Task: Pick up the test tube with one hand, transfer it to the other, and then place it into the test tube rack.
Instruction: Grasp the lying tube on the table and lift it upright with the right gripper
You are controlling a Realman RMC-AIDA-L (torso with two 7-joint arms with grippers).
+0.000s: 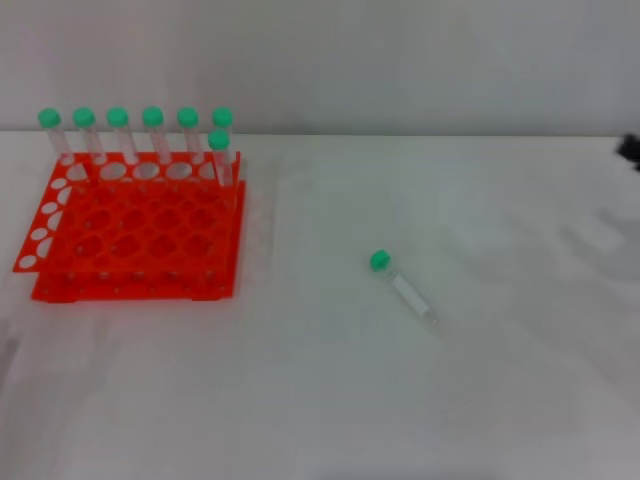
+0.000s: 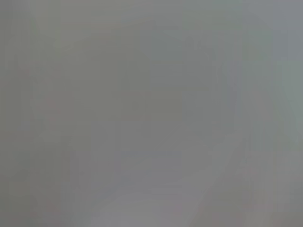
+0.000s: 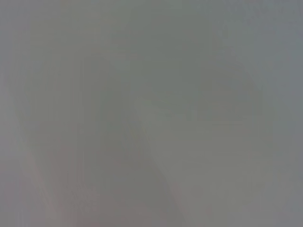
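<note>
Grippers: I am seeing neither one clearly; a dark sliver is showing at the head view's right edge, likely part of the right arm (image 1: 630, 150), but I cannot tell how far any fingers are parted or whether they are holding anything. Both wrist views are giving me plain grey, nothing usable.
Step in hand: I am judging this as the very start, with the pick-up not yet begun.
Approach: I am planning to bring one gripper down over the test tube (image 1: 404, 288) from above, closing across its clear body, not along it, and leaving the capped end free for the other gripper to take during the handover.
Tube position: it is lying on its side on the white table (image 1: 300, 400), well apart from the test tube rack (image 1: 135, 235), to that rack's right.
Tube look: round green cap pointing up-left in the head view, clear tapered body running down-right.
Rack: bright orange-red, holding seven green-capped tubes (image 1: 152, 135) upright, six along its far row and one just in front of them at the right end, with many holes standing open nearer me.
Risk: I am expecting the tube to roll if nudged sideways.
</note>
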